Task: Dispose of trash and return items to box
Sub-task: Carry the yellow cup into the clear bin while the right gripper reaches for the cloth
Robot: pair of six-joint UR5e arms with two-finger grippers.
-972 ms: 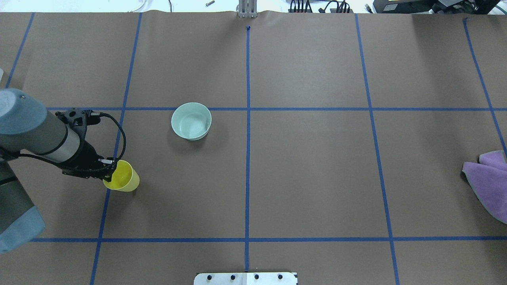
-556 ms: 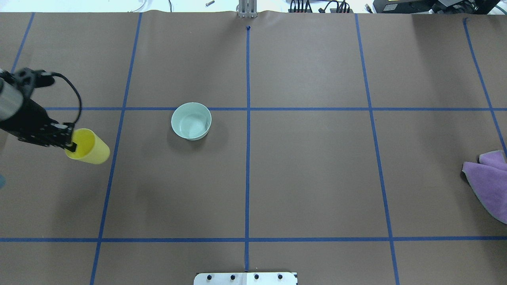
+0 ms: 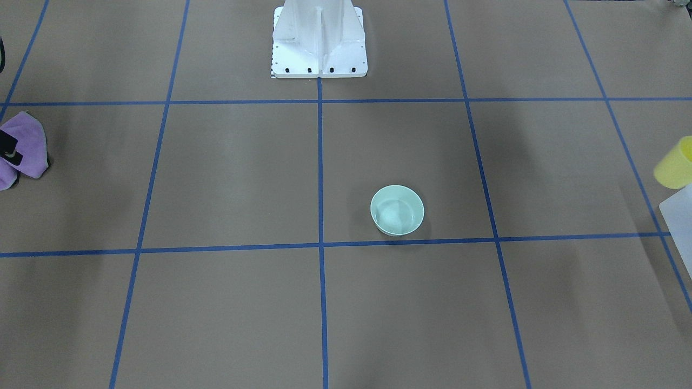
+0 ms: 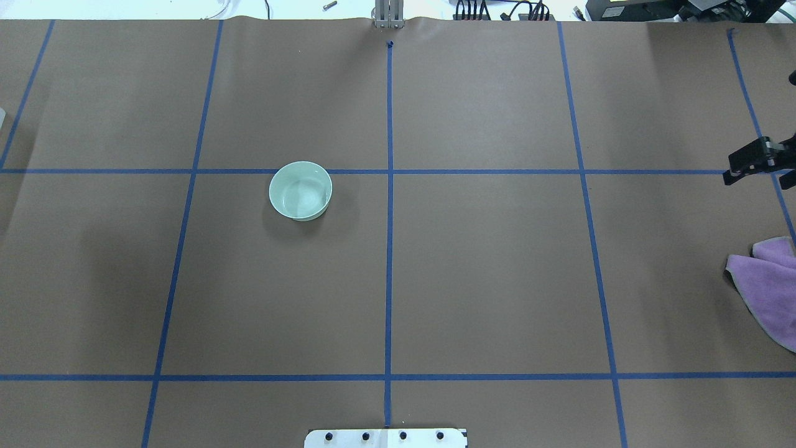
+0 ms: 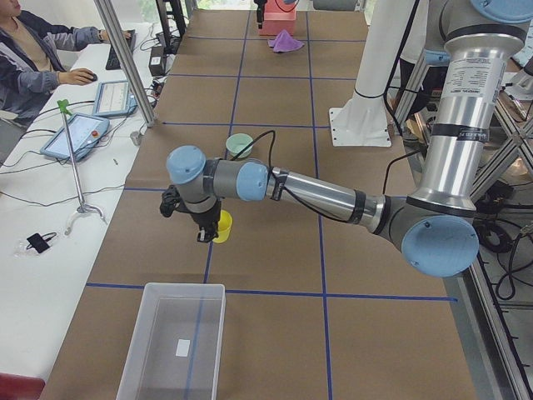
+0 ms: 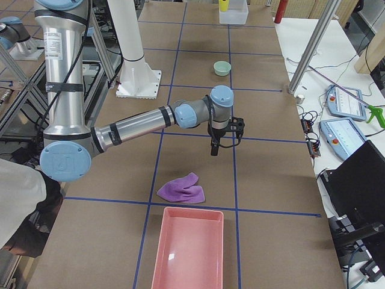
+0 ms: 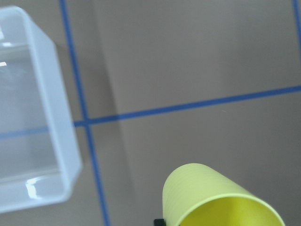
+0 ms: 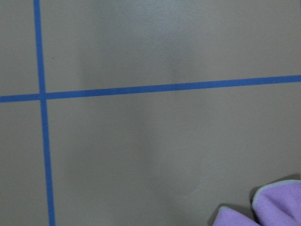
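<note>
A brown paper-covered table [image 4: 485, 274] marked into squares with blue tape fills every view. Only the side cameras show the arms whole. The left arm [image 5: 316, 192] stretches out low towards a clear plastic box [image 5: 183, 287] at its end of the table. The right arm [image 6: 138, 123] reaches out near a pink tray [image 6: 191, 211] at the opposite end. Only a sliver of the clear box appears in the overhead view, and the front-facing view shows only a corner of the clear box.

A purple cloth [image 6: 180, 188] lies crumpled on the table just short of the pink tray. The right gripper [image 6: 213, 150] hangs above the paper nearby, apart from the cloth. The overhead view shows only black hardware at its right edge, but the jaws are open, though I cannot tell how far.

A pale green bowl [image 4: 300, 190] sits upright by a tape line, well away from both arms.

The left gripper [image 5: 202, 237] grips a yellow cup [image 5: 223, 226] by the rim. The cup is tilted and off the table, near the clear box but not over it. The left wrist view shows the cup's mouth and a sliver of black finger against it.
</note>
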